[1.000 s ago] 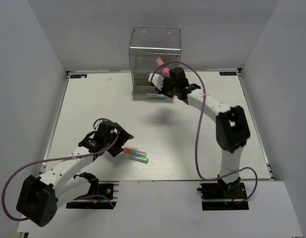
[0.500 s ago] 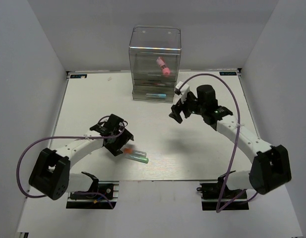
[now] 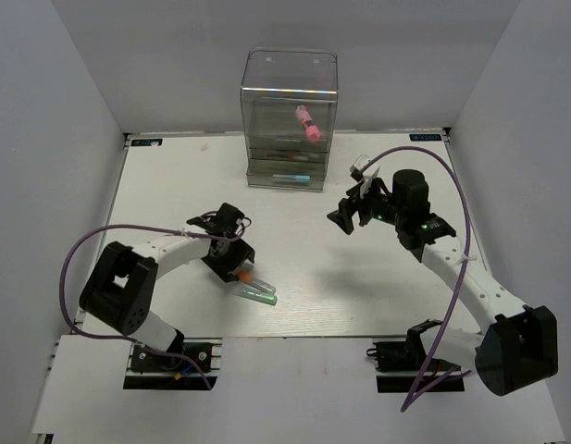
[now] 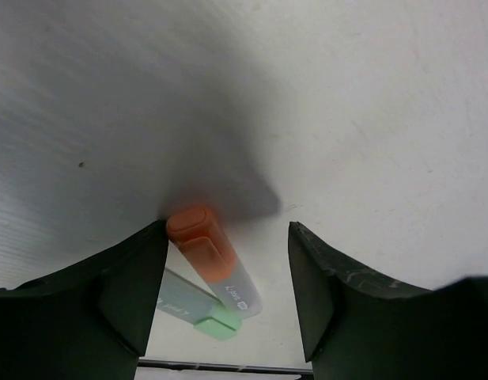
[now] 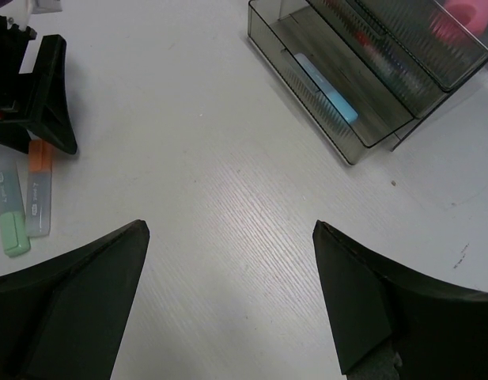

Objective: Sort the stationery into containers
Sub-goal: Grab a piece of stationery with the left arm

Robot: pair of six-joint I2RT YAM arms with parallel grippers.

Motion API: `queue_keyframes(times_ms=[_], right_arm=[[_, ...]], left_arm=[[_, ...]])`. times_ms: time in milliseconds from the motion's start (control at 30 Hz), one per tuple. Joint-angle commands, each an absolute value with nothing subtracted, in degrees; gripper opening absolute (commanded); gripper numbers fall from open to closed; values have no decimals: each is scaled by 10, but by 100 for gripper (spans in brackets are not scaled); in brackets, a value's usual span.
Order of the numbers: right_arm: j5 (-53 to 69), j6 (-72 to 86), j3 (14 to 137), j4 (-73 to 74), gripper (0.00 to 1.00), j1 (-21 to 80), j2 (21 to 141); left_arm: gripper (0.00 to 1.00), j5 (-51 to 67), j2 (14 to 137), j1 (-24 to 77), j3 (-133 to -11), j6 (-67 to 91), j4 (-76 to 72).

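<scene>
One orange-tipped marker (image 4: 214, 261) is observed on the desk (image 4: 346, 119) between the parted fingers of the left hand (image 4: 228, 231), its long axis crosswise to their closing line. The right hand (image 3: 345, 218), likewise parted, is well apart from it.

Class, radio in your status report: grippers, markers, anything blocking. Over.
Left gripper open, straddling orange-tipped marker. Right gripper open, empty. Pink cylinder inside organiser. Green-tipped marker close alongside.
</scene>
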State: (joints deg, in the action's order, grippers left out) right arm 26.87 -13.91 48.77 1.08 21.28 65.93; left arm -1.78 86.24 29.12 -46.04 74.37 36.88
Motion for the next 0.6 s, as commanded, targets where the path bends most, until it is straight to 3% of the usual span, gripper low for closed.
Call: queue_keyframes(times_ms=[0, 267, 567], right_arm=[[284, -130, 478, -29, 90, 204, 638], [291, -129, 466, -38, 90, 191, 627], [295, -127, 454, -47, 90, 185, 633]], left_arm=[[72, -14, 883, 296, -496, 746, 383], [34, -9, 939, 313, -533, 723, 394], [22, -9, 945, 313, -583, 706, 372]])
